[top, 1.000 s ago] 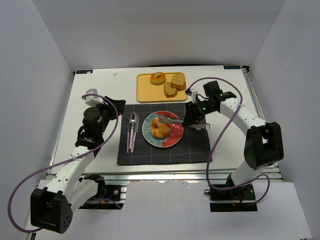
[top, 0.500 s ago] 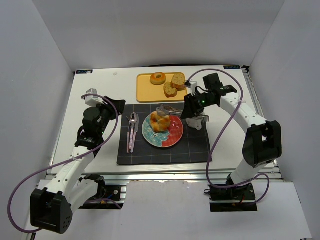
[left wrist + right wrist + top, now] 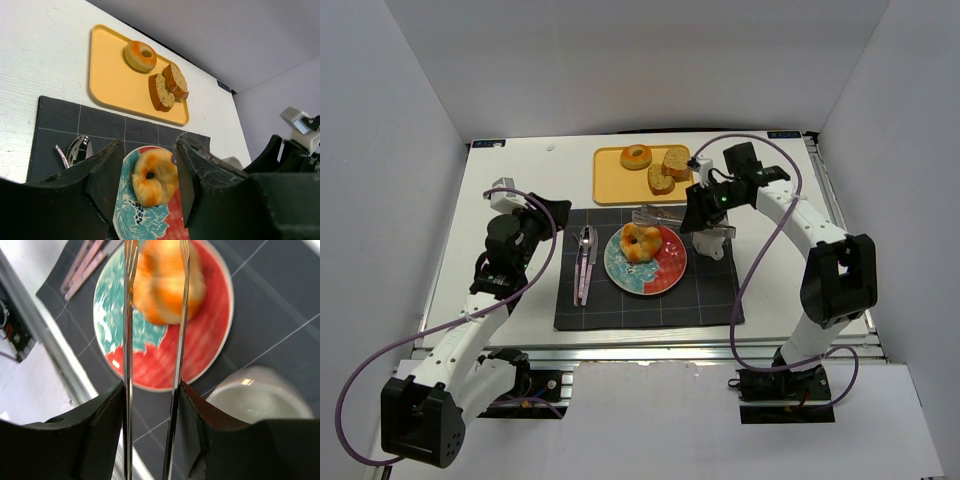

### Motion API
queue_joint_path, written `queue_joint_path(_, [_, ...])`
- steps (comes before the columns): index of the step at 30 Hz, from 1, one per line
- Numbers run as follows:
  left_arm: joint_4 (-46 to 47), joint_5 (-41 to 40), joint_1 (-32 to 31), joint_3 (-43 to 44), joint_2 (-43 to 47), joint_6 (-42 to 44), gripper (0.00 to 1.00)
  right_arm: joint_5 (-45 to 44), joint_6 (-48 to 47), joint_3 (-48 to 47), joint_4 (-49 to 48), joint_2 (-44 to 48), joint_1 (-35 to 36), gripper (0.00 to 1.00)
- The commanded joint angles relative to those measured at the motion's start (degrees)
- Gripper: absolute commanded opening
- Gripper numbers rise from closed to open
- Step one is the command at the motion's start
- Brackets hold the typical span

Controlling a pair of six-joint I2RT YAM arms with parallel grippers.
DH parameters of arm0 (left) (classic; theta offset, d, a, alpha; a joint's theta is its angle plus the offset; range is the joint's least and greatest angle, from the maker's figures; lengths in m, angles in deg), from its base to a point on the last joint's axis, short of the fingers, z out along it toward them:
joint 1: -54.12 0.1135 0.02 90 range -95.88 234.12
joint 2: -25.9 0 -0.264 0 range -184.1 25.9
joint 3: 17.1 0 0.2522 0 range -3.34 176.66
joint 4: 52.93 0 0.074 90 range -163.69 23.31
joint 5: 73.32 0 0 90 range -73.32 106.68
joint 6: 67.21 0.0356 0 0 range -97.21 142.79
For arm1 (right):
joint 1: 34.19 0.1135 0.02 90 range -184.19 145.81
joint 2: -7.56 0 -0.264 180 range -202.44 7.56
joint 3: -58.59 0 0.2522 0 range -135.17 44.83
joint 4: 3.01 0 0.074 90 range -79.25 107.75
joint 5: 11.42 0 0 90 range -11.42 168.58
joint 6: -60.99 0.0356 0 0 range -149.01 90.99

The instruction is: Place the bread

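Note:
The orange-and-white striped bun point(image 3: 640, 243) lies on the red and teal plate point(image 3: 665, 272); it also shows in the left wrist view point(image 3: 152, 176) and the right wrist view point(image 3: 167, 282). My right gripper point(image 3: 705, 218) point(image 3: 150, 390) is shut on metal tongs point(image 3: 658, 215) point(image 3: 127, 340). Their arms stand on either side of the bun and their tips show by the bun's far edge. The ring roll point(image 3: 637, 156) point(image 3: 140, 55) lies on the yellow tray point(image 3: 615, 190). My left gripper point(image 3: 538, 213) point(image 3: 149, 145) is open and empty, left of the mat.
Two brown speckled loaf slices point(image 3: 668, 168) point(image 3: 167, 87) lie on the tray beside the ring roll. Cutlery point(image 3: 585, 258) lies on the dark mat point(image 3: 700, 300) left of the plate. A white cup point(image 3: 713, 245) point(image 3: 255, 395) stands right of the plate, below my right gripper.
My right gripper with the tongs has drawn back from the plate's middle toward the tray. The striped bun has shifted to the far side of the plate. The left arm has not moved.

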Motion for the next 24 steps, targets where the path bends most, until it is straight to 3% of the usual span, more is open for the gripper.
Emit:
queue_joint_path(1, [-0.2, -0.1, 0.3, 1.0, -0.2, 0.8, 0.56, 0.1, -0.6, -5.6, -3.5, -1.6, 0.3, 0.5])
queue_joint_path(10, [-0.4, -0.6, 0.3, 1.0, -0.3, 0.9, 0.56, -2.1, -0.8, -12.1, -6.0, -6.6, 0.2, 0.5])
queue_joint_path(14, [-0.2, -0.3, 0.3, 1.2, -1.0, 0.9, 0.57, -9.3, -4.1, -18.3, -8.6, -10.2, 1.2, 0.49])
queue_joint_path(20, [-1.0, -0.2, 0.3, 2.8, -2.3, 2.0, 0.57, -23.9, -18.3, -25.8, -14.8, -16.1, 5.1, 0.5])
queue_joint_path(24, [-0.5, -0.6, 0.4, 2.3, -2.3, 1.8, 0.57, -28.7, -26.8, -27.6, -18.6, -19.4, 7.2, 0.51])
